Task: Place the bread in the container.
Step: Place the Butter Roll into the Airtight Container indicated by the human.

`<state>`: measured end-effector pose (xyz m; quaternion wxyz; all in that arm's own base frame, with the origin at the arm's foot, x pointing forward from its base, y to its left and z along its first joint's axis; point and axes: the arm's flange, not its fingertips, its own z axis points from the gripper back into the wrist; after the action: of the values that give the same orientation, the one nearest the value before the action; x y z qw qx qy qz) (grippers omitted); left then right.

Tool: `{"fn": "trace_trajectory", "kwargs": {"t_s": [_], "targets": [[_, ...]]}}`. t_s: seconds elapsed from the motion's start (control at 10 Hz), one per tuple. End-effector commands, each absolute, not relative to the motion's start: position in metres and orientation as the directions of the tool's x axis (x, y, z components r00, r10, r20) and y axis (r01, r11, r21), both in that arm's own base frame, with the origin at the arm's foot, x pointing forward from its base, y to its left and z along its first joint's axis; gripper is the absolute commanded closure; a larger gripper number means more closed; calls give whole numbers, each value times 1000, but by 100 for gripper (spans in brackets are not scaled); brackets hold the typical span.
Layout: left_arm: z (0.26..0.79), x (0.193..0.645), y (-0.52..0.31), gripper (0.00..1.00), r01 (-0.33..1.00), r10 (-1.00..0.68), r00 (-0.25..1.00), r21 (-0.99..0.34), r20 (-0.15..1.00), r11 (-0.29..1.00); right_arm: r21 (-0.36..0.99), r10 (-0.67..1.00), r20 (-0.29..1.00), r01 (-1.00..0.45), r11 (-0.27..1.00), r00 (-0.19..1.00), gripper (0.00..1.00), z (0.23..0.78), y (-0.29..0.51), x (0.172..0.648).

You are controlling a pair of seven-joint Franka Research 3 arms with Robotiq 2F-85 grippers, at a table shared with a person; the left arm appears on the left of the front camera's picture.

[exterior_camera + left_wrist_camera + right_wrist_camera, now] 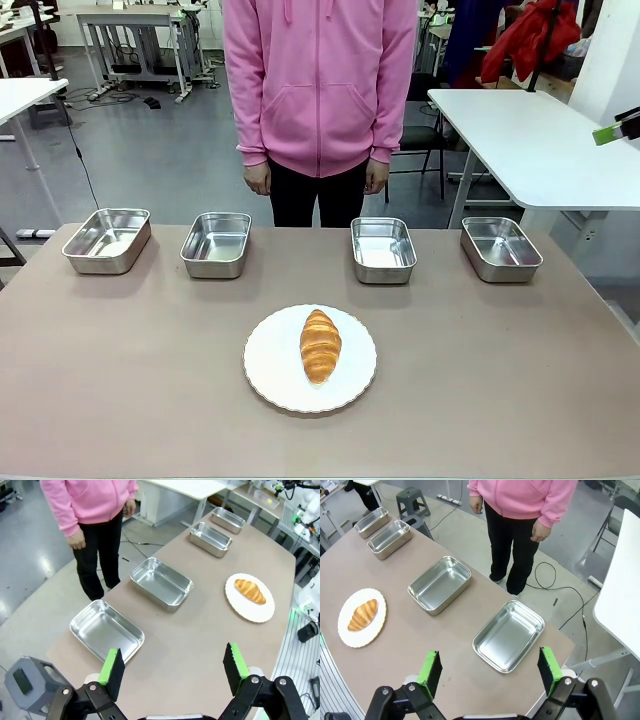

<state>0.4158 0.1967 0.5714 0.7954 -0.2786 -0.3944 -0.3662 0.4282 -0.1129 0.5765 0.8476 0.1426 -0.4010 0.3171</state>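
The bread [320,345], a golden-brown croissant, lies lengthwise on a round white plate [270,378] at the front middle of the table. Several identical steel containers stand in a row behind it; none can be told apart as the task's container [383,249]. My left gripper [173,656] hangs open and empty above the table's left end, near the end pan [102,630], with the bread [250,591] far off. My right gripper [489,660] is open and empty above the right end, near a pan [509,635]; the bread [362,615] lies far left.
A person in a pink hoodie [320,80] stands at the far edge, hands down by the sides. A white table [530,140] stands off to the right. The brown tabletop [500,380] is bare around the plate.
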Motion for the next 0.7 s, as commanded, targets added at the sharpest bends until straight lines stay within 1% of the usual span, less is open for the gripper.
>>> {"fn": "trace_trajectory", "kwargs": {"t_s": [0.0,0.6], "targets": [[571,416,196,0,806,-367,414,-149,833,572,-12,422,773,-654,757,473,0,578,-112,429],[571,416,196,0,806,-367,414,-149,833,572,-12,422,773,-654,757,473,0,578,-112,429]]}}
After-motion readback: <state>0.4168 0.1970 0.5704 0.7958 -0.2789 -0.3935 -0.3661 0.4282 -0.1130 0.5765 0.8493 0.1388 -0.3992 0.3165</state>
